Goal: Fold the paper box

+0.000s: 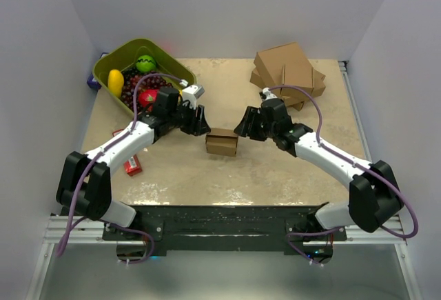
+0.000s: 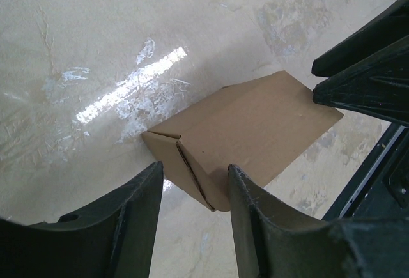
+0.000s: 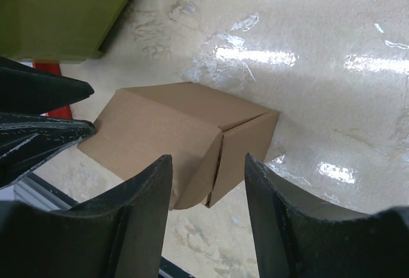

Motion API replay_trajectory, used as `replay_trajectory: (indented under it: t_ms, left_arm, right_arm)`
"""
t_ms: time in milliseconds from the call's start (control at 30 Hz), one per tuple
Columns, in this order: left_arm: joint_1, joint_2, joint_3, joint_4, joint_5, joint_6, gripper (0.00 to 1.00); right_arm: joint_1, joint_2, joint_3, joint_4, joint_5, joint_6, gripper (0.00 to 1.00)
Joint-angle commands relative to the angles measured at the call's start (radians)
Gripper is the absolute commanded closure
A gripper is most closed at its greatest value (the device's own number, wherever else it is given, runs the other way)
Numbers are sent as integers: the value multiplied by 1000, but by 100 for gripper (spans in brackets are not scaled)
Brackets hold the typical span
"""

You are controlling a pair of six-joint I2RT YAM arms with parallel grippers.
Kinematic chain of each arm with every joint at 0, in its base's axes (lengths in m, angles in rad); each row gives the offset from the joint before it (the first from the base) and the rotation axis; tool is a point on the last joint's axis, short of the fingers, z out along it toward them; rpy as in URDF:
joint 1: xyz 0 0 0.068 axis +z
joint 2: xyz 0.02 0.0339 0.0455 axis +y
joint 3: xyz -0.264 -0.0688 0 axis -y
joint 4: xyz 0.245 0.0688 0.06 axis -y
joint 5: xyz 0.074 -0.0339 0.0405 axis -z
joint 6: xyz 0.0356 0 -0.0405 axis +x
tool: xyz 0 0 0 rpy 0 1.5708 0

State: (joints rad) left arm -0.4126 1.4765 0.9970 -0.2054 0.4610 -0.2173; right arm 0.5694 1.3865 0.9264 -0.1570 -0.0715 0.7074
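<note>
Two hands: the left hand (image 1: 202, 125) and the right hand (image 1: 242, 127) meet at mid-bench, one at each end of the paper box (image 1: 222, 143).
Left hand: fingers spread, astride the near corner of one end of the box; no firm pinch can be made out.
Right hand: fingers spread likewise, straddling the folded end flap at the other end; a sliver of bench shows beside one finger.
Paper box: held up off the bench (image 1: 275, 176), between the two hands, with its panels folded up into a low brown block. An end flap shows a seam that is not quite flush.
Green bin: sits at the far left corner (image 1: 103, 71), tilted to the bench edge.
Bin contents: a yellow fruit (image 1: 116, 81), a round green fruit (image 1: 145, 63), dark grapes (image 1: 132, 88) and a red fruit (image 1: 147, 98).
Cartons: several larger brown ones (image 1: 289, 72) are heaped at the far right, well apart from the paper box.
Red packet: lies flat (image 1: 132, 167) beside the left arm.
</note>
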Motion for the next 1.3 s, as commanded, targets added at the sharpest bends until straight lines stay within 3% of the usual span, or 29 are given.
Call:
replay_trajectory:
  t_ms: [0, 333, 433, 733, 1033, 1267]
  left_arm:
    - [8, -4, -18, 20, 16, 6, 51]
    - [8, 2, -24, 34, 25, 9, 51]
    - [8, -5, -15, 41, 13, 4, 44]
    - [8, -27, 18, 64, -8, -20, 27]
    - [9, -99, 19, 86, -65, -40, 19]
    - [8, -156, -49, 84, -51, -82, 21]
  right_arm:
    - [9, -18, -17, 27, -5, 12, 48]
    - [23, -18, -40, 34, 9, 27, 49]
    - [21, -24, -12, 11, 25, 20, 48]
    - [21, -86, 6, -16, 15, 20, 26]
    - [41, -110, -27, -4, -2, 38, 24]
    - [44, -81, -8, 16, 21, 49, 25]
